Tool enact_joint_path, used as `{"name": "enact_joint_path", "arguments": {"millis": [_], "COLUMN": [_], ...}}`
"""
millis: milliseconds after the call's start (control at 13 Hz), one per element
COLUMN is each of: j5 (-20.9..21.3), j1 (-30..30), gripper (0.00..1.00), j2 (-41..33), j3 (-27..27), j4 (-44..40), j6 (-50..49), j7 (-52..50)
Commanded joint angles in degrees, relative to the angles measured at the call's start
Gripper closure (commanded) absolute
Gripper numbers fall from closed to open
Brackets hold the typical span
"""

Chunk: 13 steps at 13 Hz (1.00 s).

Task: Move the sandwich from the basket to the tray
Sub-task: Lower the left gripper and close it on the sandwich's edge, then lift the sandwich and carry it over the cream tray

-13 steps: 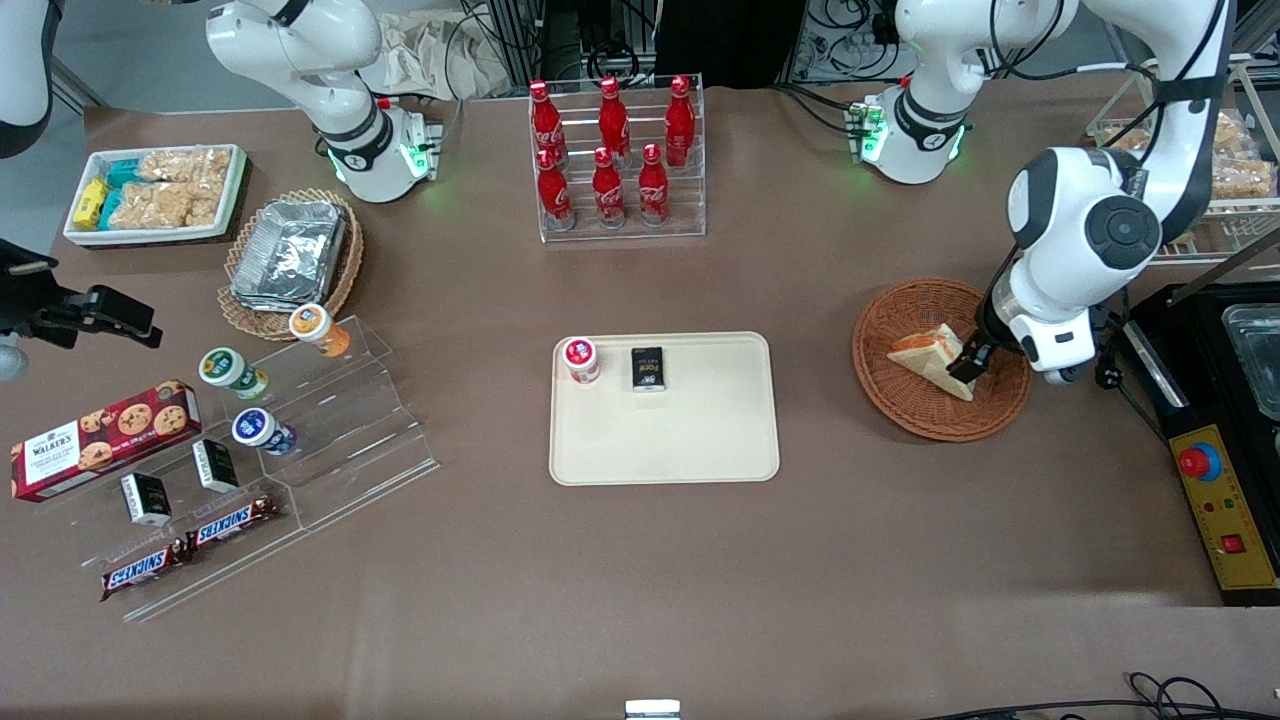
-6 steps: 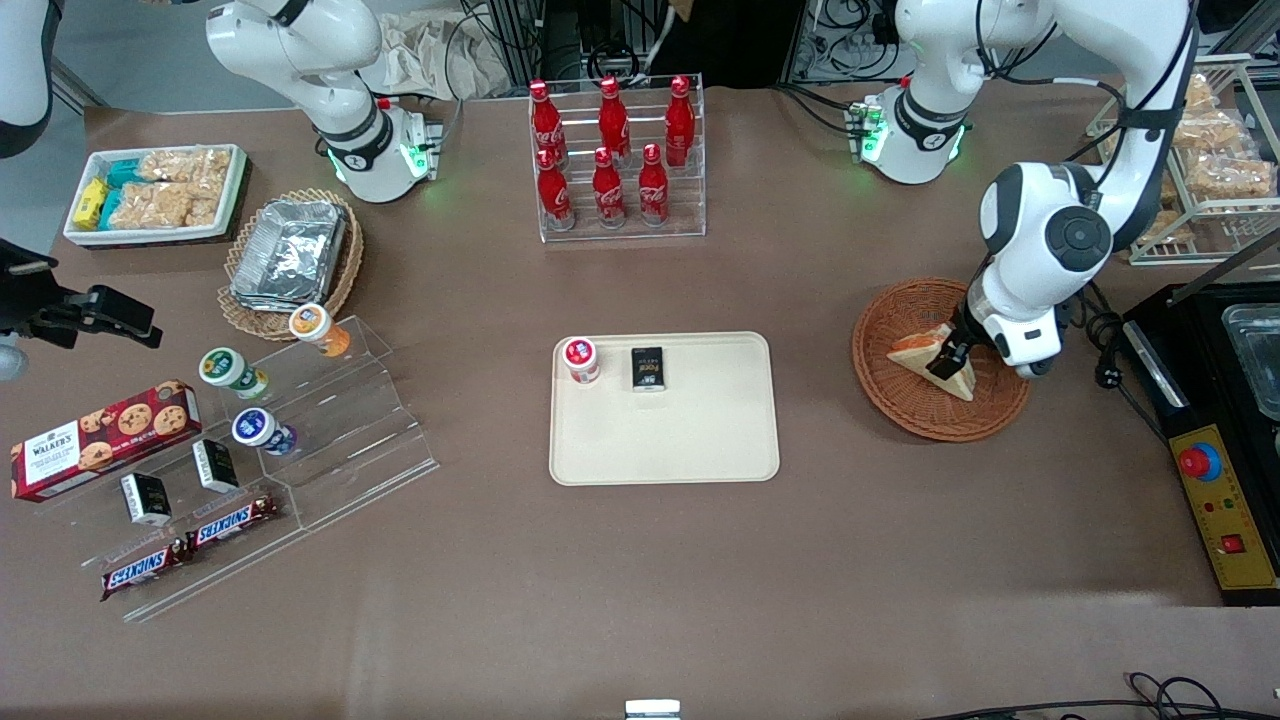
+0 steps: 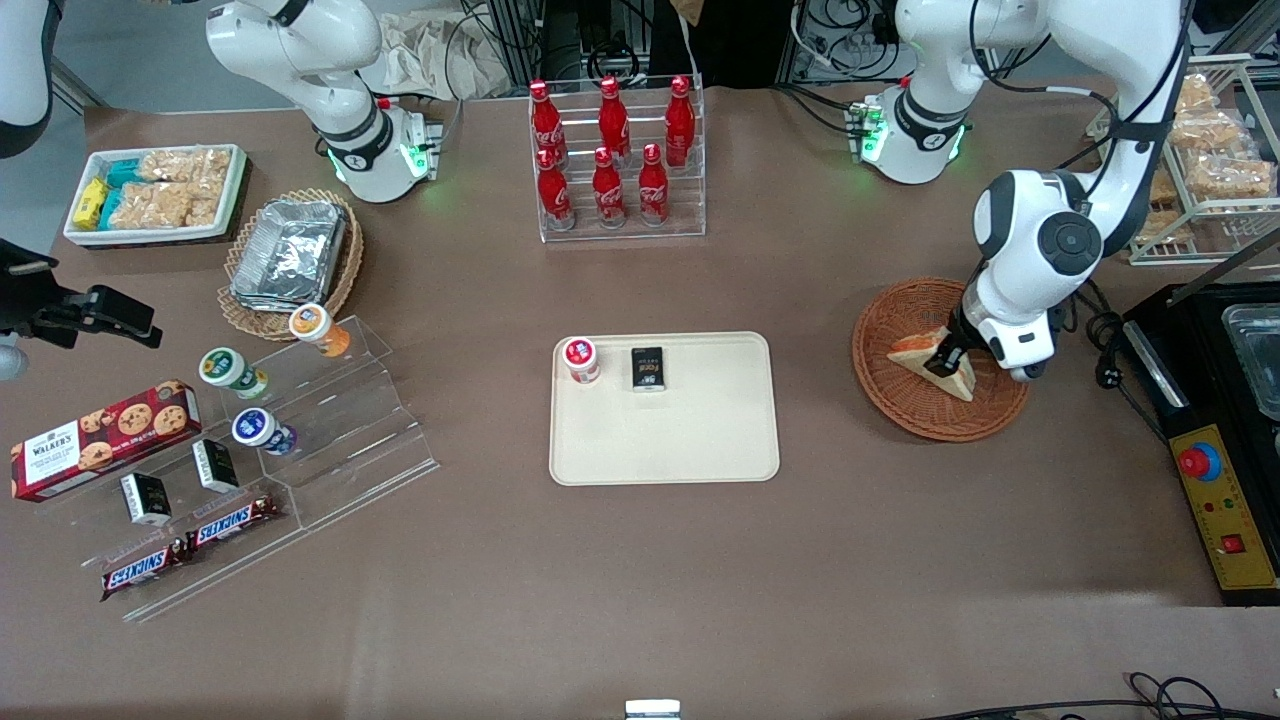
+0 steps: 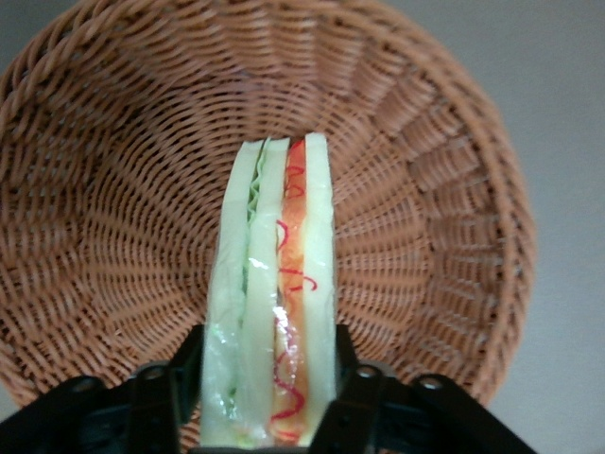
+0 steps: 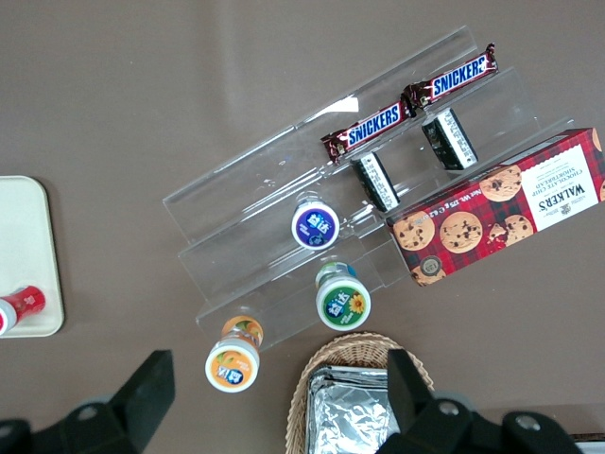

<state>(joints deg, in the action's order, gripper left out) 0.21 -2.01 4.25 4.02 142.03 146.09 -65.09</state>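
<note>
The sandwich [image 3: 915,350], a pale bread wedge with orange-red and green filling, lies in the reddish-brown wicker basket [image 3: 885,395] toward the working arm's end of the table. My left gripper [image 3: 950,358] is down in the basket, its fingers [image 4: 348,378] pressed against both bread faces of the sandwich [image 4: 274,274]. The sandwich still sits low in the basket [image 4: 113,236]. My gripper [image 4: 267,357] holds it edge-on, filling facing the wrist camera. The cream tray [image 3: 690,440] lies at the table's middle, well apart from the basket.
A red-lidded cup [image 3: 580,360] and a black packet [image 3: 648,368] sit on the tray's edge farther from the front camera. A rack of red bottles [image 3: 615,160] stands farther back. A black machine with a red button [image 3: 1225,470] is beside the basket.
My gripper has shifted a little across the basket toward the sandwich's middle and settled around it. The sandwich has barely moved.
</note>
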Motion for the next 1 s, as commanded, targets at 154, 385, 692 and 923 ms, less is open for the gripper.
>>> {"name": "enact_joint_path", "arguments": {"millis": [154,385,692,923], "j5": [1.19,1.19,2.76,8.82], "j1": [-0.63,-0.72,-0.72,-0.8], "gripper": [1.0,1.0,1.0,1.0], "j2": [-4.33,-5.83,-4.34,0.91], "j3": [2.04,5.89,15.99,24.96], "j4": [-1.13,-8.49,-19.39,-23.88], "j6": [-0.69,-13.17,-24.6,-25.77], "j7": [2.65,6.9,8.3,11.89]}}
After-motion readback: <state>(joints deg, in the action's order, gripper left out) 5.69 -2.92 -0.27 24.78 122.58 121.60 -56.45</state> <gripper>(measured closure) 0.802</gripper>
